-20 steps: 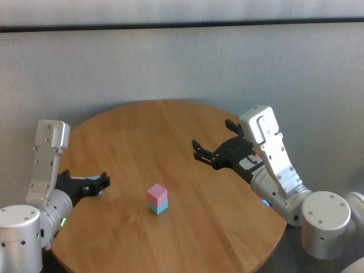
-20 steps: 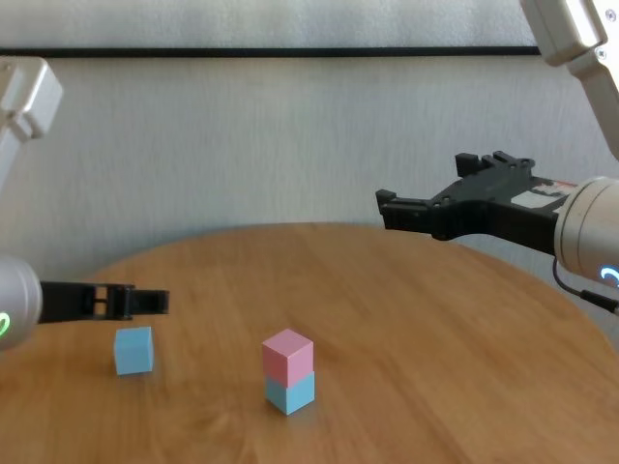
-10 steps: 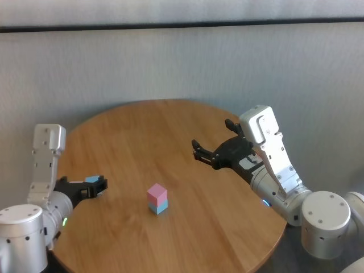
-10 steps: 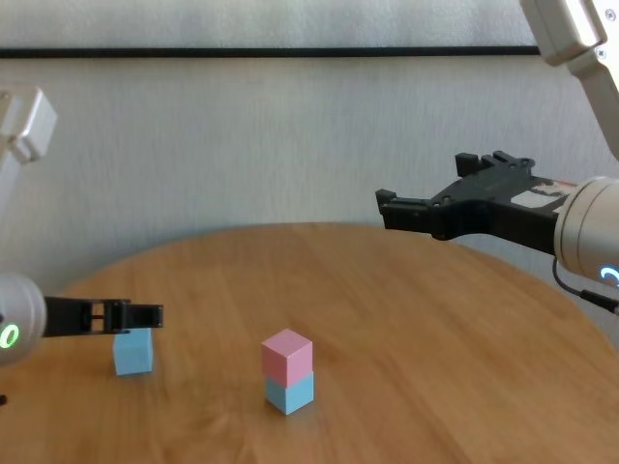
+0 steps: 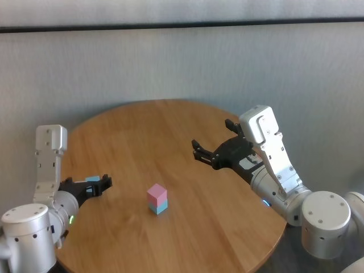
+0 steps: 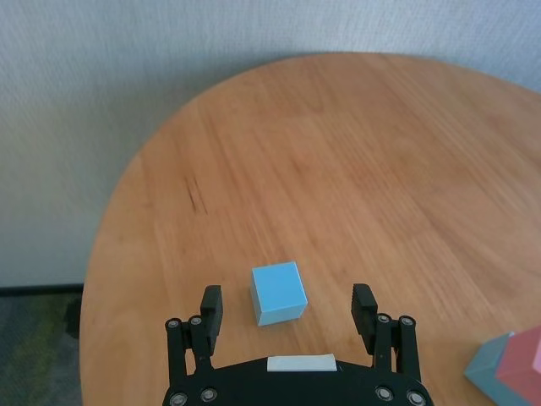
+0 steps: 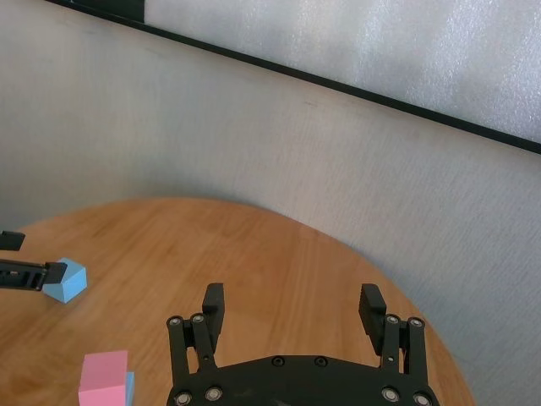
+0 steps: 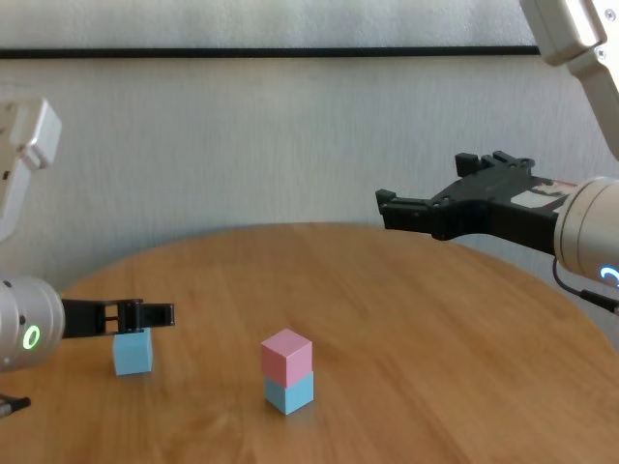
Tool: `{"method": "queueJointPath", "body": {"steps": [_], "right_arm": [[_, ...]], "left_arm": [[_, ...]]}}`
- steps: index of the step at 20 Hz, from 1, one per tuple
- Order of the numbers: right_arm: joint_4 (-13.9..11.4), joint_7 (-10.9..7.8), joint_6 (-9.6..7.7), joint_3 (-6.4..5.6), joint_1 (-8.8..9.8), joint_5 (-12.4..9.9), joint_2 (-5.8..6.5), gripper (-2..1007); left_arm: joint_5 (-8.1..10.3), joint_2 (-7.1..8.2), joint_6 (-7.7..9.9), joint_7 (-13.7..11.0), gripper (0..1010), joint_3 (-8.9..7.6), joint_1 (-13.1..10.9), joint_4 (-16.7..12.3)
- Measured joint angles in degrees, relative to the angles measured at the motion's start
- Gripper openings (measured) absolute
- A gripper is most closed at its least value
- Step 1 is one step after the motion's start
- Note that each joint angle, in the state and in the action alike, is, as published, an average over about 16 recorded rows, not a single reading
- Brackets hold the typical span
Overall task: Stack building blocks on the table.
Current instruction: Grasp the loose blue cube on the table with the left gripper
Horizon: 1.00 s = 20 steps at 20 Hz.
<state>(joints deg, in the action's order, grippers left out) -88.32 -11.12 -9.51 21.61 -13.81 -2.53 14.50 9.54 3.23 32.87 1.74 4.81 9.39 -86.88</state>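
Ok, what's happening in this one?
The robot is stacking blocks on a round table. A pink block already sits on a blue block. The left gripper, jaws open, is at the loose blue block without gripping it. The right gripper hangs open above the table's right side.

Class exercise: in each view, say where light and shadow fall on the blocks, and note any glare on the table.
Chest view: the pink block has a lighter top and darker side faces. Left wrist view: the loose blue block has a paler top. Head view: the table shows a soft sheen, no harsh glare.
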Motion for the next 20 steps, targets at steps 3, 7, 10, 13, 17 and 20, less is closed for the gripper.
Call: {"method": "queueJointPath", "body": {"steps": [3, 7, 10, 13, 17, 20], "right_arm": [[0.0, 0.0, 0.0, 0.0, 0.0, 0.0, 0.0, 1004], [0.0, 0.0, 0.0, 0.0, 0.0, 0.0, 0.0, 1004], [0.0, 0.0, -0.01, 0.0, 0.0, 0.0, 0.0, 1004], [0.0, 0.0, -0.01, 0.0, 0.0, 0.0, 0.0, 1004], [0.0, 0.0, -0.01, 0.0, 0.0, 0.0, 0.0, 1005], [0.0, 0.0, -0.01, 0.0, 0.0, 0.0, 0.0, 1005]], "left_arm": [[-0.06, -0.64, -0.22, -0.1, 1003, -0.41, 0.3, 0.9], [-0.26, -1.24, -0.57, -0.4, 1003, -0.83, 1.1, 2.4], [-0.59, -1.38, -1.01, -0.9, 1002, -0.88, 1.9, 3.8], [-1.04, -1.33, -1.54, -1.5, 1002, -0.83, 2.8, 5.4], [-1.62, -1.18, -2.28, -2.2, 1003, -0.87, 4.0, 7.6], [-2.01, -1.03, -2.77, -2.8, 1002, -1.0, 4.9, 9.1]]}}
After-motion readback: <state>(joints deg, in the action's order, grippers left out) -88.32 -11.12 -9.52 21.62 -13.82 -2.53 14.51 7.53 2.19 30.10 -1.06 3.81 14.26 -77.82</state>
